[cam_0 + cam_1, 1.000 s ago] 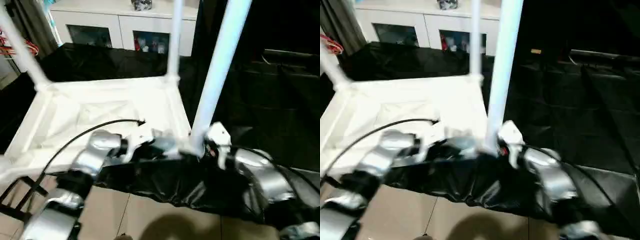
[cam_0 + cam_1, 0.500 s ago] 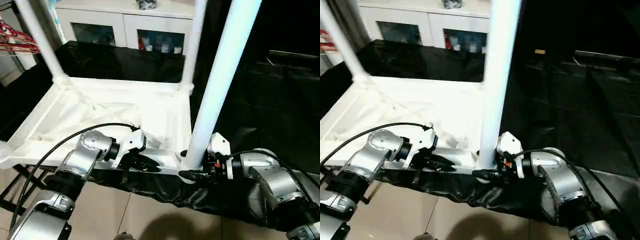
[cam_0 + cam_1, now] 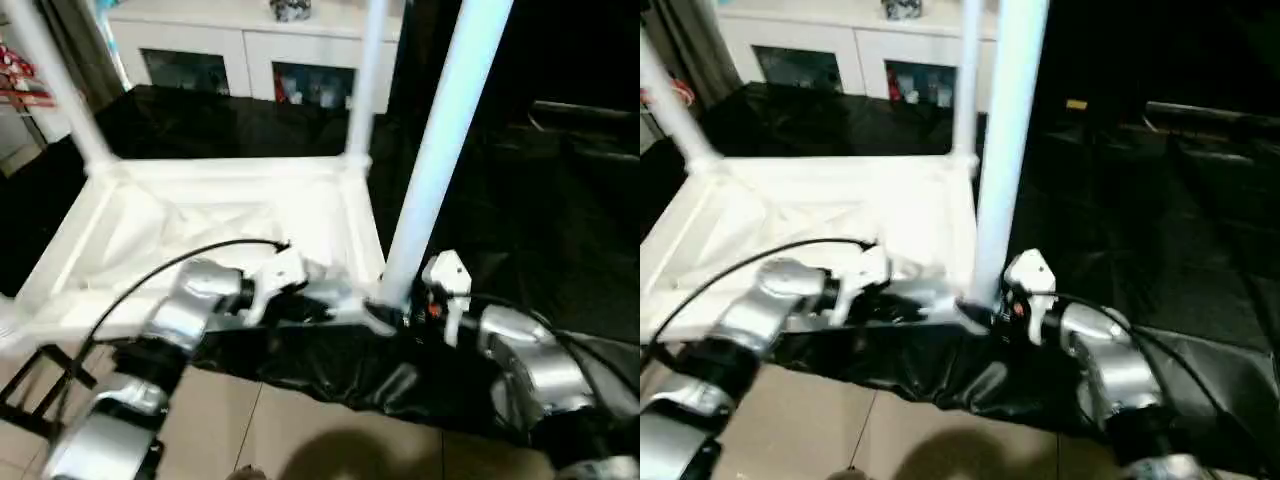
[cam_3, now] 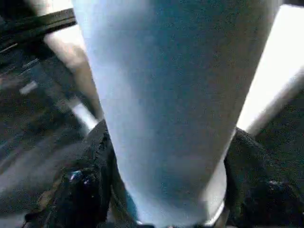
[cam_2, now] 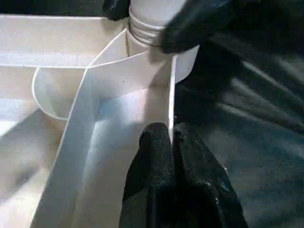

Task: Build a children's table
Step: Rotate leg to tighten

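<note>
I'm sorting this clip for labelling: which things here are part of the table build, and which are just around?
Part of the job:
- table top, upside down
- near leg, right gripper around its base
- two far legs
- left gripper, shut on the top's rim

Just around:
- white cabinet
- black sheet

Children's table (image 3: 240, 215): all white. Leg (image 3: 440, 150): white. Hand fingers (image 5: 161, 180): black. Forearms (image 3: 190, 300): silver. Sheet (image 3: 520, 230) covering the counter: black.
</note>
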Tool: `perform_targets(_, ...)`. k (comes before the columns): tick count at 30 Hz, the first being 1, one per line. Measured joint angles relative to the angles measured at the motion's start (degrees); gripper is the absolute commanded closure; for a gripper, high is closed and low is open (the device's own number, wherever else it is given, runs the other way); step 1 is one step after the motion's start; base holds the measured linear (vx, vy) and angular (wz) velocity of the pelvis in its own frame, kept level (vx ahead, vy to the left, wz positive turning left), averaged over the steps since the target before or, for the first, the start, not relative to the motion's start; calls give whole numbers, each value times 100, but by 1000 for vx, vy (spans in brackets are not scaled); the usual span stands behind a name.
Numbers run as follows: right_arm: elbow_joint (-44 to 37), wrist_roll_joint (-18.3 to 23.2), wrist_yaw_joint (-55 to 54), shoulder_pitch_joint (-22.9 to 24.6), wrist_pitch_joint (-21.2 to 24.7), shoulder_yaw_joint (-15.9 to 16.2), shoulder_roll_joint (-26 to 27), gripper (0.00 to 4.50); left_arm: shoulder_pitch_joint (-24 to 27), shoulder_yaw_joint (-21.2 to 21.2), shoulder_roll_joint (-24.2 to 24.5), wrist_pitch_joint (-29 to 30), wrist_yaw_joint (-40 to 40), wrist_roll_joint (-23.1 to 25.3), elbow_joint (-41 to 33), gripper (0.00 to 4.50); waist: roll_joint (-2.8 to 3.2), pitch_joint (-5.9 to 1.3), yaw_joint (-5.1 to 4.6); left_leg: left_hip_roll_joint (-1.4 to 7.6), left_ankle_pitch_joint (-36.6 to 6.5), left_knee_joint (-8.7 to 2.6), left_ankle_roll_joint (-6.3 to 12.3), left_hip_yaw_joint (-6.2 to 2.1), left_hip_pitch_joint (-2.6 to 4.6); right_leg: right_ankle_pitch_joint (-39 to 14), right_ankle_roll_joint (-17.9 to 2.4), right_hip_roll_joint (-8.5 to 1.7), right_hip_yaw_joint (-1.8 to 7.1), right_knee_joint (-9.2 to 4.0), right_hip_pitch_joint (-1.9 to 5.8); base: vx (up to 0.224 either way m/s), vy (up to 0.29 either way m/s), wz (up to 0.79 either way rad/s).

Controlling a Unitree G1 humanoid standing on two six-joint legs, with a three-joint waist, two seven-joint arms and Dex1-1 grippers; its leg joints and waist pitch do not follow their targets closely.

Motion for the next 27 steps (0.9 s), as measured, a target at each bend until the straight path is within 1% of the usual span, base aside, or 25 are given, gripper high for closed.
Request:
perform_targets(3, 257, -143, -979, -149, -60, -220, 403, 181, -64, 27, -244, 188, 579, 133, 25, 450, 4, -3, -13, 0, 1, 0, -2, -1, 0, 0, 1, -1, 0, -1, 1, 0, 0, 0)
perform_targets(6, 484, -248, -1632, -320, -69, -284, 669, 181, -82, 34, -358, 276, 946, 225, 19, 450, 4, -6, -35, -1, 1, -2, -2, -1, 1, 0, 1, -2, 0, -6, 6, 0, 0, 0)
perform_targets(9, 977, -442, -2635, -728, -99, -443, 1095, 181, -98, 77, -547, 410, 1494, 373, 13, 450, 5, -9, -87, -1, 1, 0, -2, -1, 1, 1, 2, -2, 2, -9, 6, 0, 0, 0)
perform_targets(12, 1183, -517, -2898, -836, -256, -480, 1197, 181, -96, 98, -638, 556, 1612, 396, -22, 450, 15, -18, -83, -2, 1, -3, -2, -1, 1, -1, 4, -3, 1, -14, 9, 0, 0, 0)
perform_targets(13, 1224, -529, -2899, -845, -307, -492, 1211, 126, -96, 100, -637, 559, 1614, 398, -23, 450, 16, -19, -82, -2, 1, -6, -2, -1, 1, -2, 5, -3, 1, -15, 9, 0, 0, 0)
perform_targets(14, 1229, -530, -2875, -844, -327, -505, 1213, 126, -96, 102, -636, 552, 1609, 398, -25, 450, 16, -19, -82, -2, 1, -6, -2, -1, 1, -3, 7, -3, 1, -15, 9, 0, 0, 0)
perform_targets(15, 1217, -496, -2776, -834, -339, -540, 1212, 112, -94, 104, -626, 527, 1597, 398, -25, 450, 16, -19, -83, -3, 1, -7, -1, -1, 1, -4, 8, -3, 1, -15, 9, 0, 0, 0)
perform_targets(17, 1180, -456, -2661, -809, -345, -553, 1207, 106, -92, 105, -614, 505, 1577, 397, -25, 450, 16, -19, -85, -3, 1, -8, -1, -1, 1, -3, 7, -3, 1, -15, 7, 0, 0, 0)
perform_targets(18, 1068, -423, -2376, -728, -335, -531, 1115, 90, -86, 105, -535, 415, 1455, 376, -27, 450, 8, -14, -85, -3, 1, -12, -1, -1, 1, -4, 7, -2, -1, -15, 6, 0, 0, 0)
perform_targets(19, 1018, -398, -2133, -674, -346, -486, 1030, 90, -68, 105, -466, 352, 1351, 351, -28, 450, 4, -12, -89, -2, 1, -14, -1, -1, 0, -3, 7, 1, -1, -15, 5, 0, 0, 0)
perform_targets(21, 940, -360, -1789, -627, -332, -412, 908, 69, -55, 106, -371, 277, 1204, 316, -29, 450, 3, -11, -98, -1, 1, -16, -1, -2, 0, -3, 7, 3, -2, -12, 0, 0, 0, 0)
perform_targets(24, 693, -257, -885, -453, -334, -149, 522, 69, -16, 90, -101, 39, 725, 216, -37, 450, -11, -3, -93, 1, 1, -18, -1, -2, -5, -2, 5, 5, -3, -12, -7, 0, 0, 0)
perform_targets(27, 526, -124, -26, -366, -320, 37, 164, 69, 23, 80, 114, -145, 262, 110, -38, 450, -26, 5, -86, 2, 1, -15, -1, -1, -8, -3, 5, 4, -2, -15, -6, 0, 0, 0)
